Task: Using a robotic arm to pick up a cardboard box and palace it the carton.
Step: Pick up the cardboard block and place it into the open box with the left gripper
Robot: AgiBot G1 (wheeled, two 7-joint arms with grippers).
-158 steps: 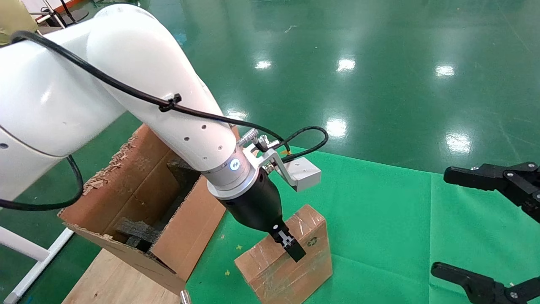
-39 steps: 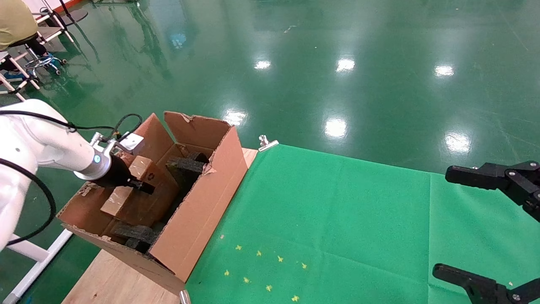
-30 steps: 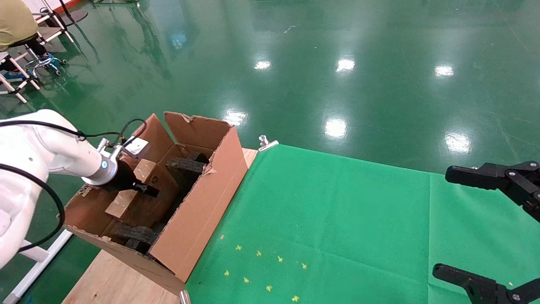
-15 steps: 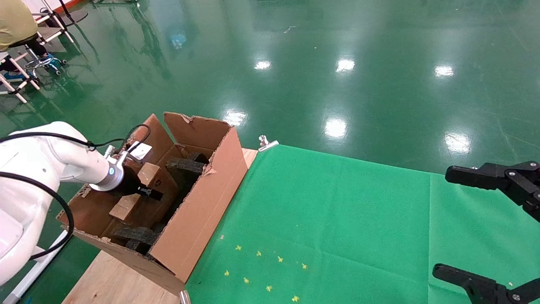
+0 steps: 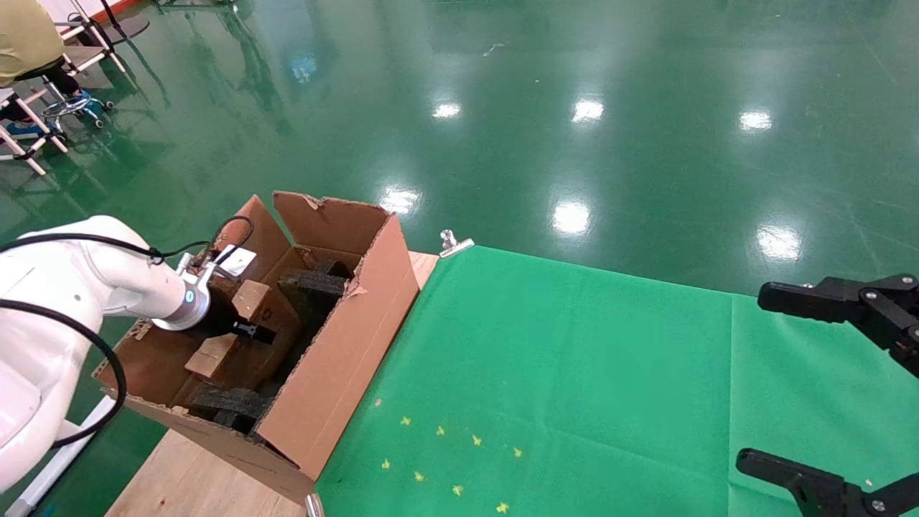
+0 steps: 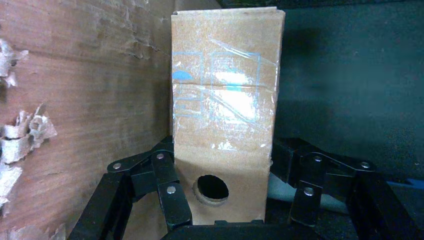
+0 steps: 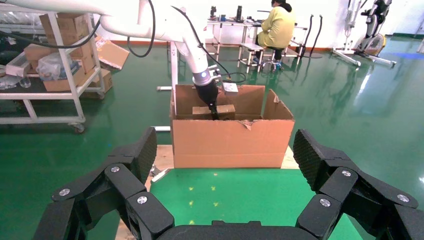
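left claw [image 6: 220, 200] clamped on cardboard box [image 5: 231, 329], now sunk lower inside carton [image 5: 337, 352] than a second ago; release looks next. right claw [image 7: 225, 200] wide open, empty.

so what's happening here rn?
The left gripper is shut on the cardboard box and has it inside the carton, next to the black foam blocks. Not let go yet. The right gripper is open and parked over the green mat, facing the carton.
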